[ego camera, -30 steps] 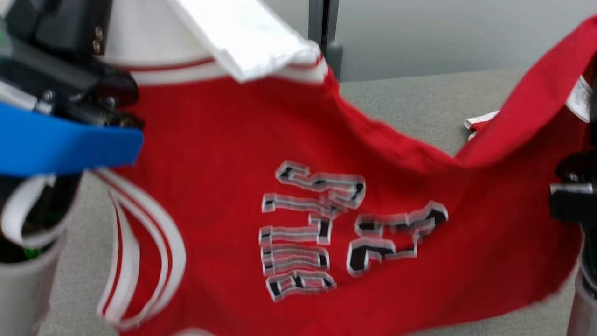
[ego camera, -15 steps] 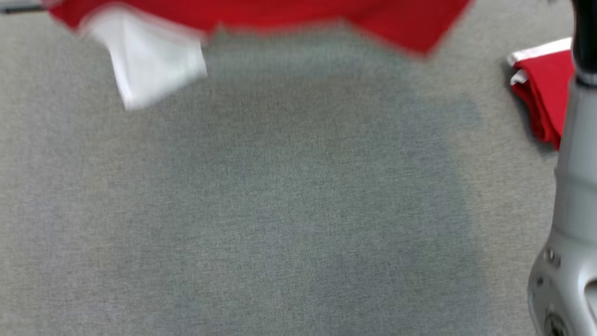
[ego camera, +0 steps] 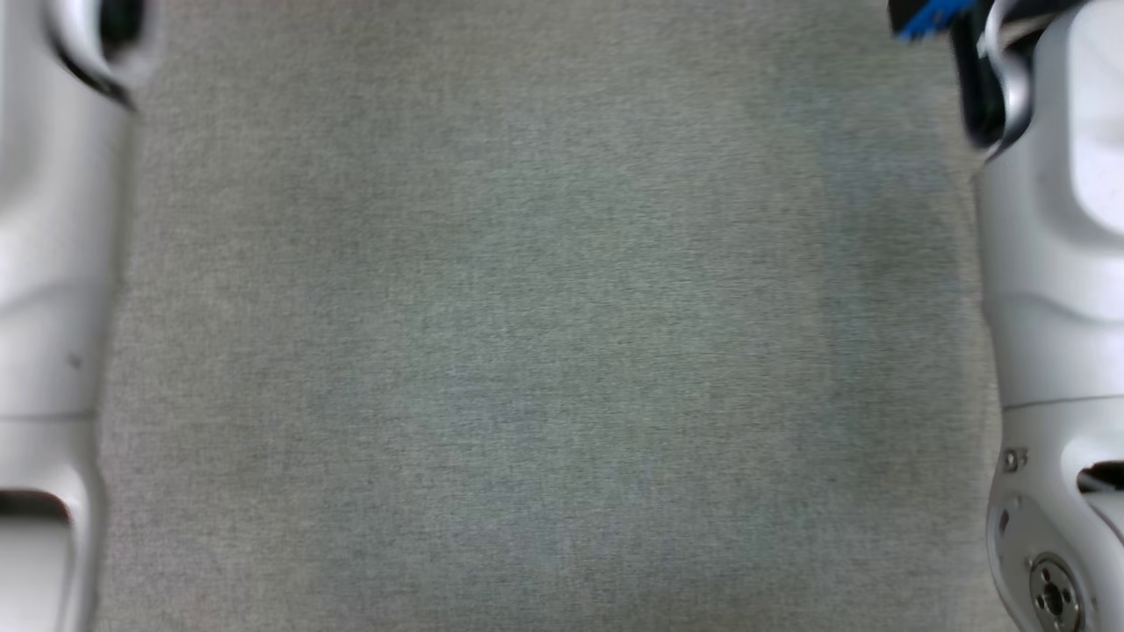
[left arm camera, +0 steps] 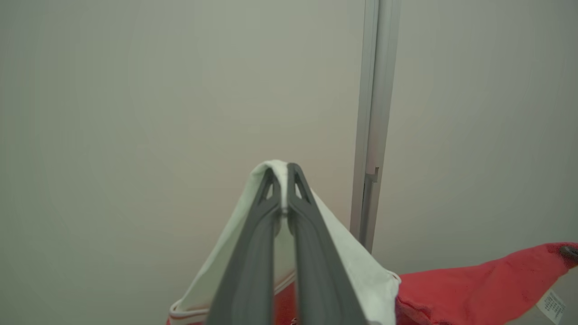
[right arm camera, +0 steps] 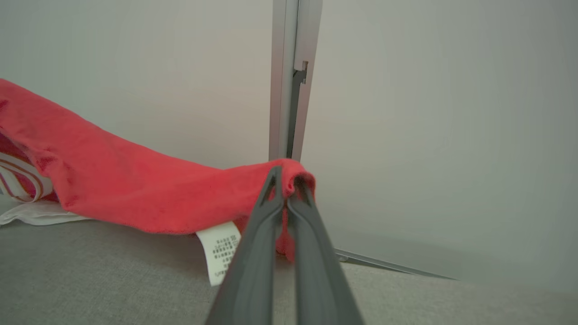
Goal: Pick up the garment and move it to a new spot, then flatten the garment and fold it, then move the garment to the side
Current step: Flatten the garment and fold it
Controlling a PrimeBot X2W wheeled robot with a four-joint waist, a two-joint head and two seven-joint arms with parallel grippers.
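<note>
The garment (right arm camera: 113, 180) is a red jersey with white trim, stretched in the air between my two grippers. In the left wrist view my left gripper (left arm camera: 283, 170) is shut on a white part of the garment, which drapes over both fingers. The red body (left arm camera: 474, 289) hangs away to the lower right. In the right wrist view my right gripper (right arm camera: 286, 177) is shut on a red edge of the garment, just above its white care label (right arm camera: 220, 250). The cloth sags from there toward the left, where striped trim touches the table (right arm camera: 90, 280).
The head view looks straight down on the grey fabric table top (ego camera: 544, 333), with my left forearm (ego camera: 53, 263) and right forearm (ego camera: 1054, 263) along its edges. A pale wall with a grey upright post (right arm camera: 289, 81) stands close behind the table.
The head camera has tilted down: the held-up garment has slid out of the top of its picture, leaving the table top and both forearms.
</note>
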